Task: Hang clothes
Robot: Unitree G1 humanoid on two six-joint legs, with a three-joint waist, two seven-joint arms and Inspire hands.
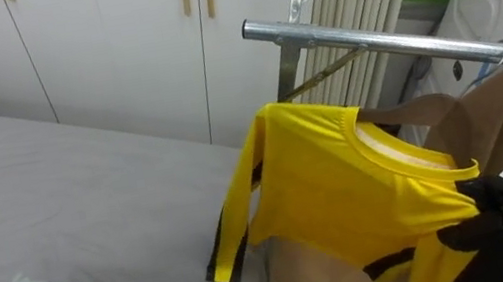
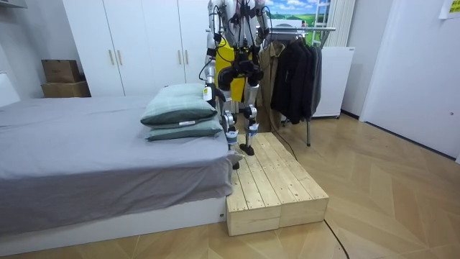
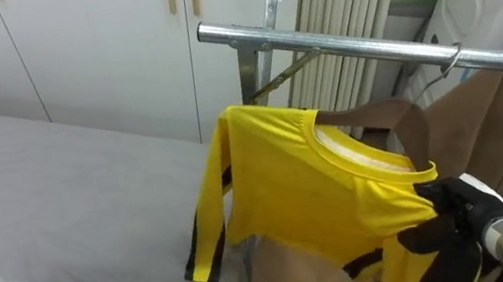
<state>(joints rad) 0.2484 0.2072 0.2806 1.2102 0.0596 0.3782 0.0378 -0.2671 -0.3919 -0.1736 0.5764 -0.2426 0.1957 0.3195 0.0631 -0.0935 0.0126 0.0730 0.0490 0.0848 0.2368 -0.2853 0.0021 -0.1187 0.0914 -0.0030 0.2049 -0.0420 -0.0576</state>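
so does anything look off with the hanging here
The yellow shirt is not on the clothes rail. It sits tilted below it, gripped at one shoulder by the fingers of the right hand, while its sleeve dangles toward the bed.

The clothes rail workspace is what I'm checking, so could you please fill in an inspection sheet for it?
Surface: wooden platform beside the grey bed; the robot stands on it at the rail.
Job's things: yellow shirt held up beside the rail, apparently not yet hung.
Clutter: pillows stacked on the bed.
Hands: right hand grips the shirt at its shoulder; left hand hangs low at the robot's side.
Cables: nothing seen near the rail.
Surroundings: tan garment and dark jackets hang on the rail; white wardrobe behind the bed.
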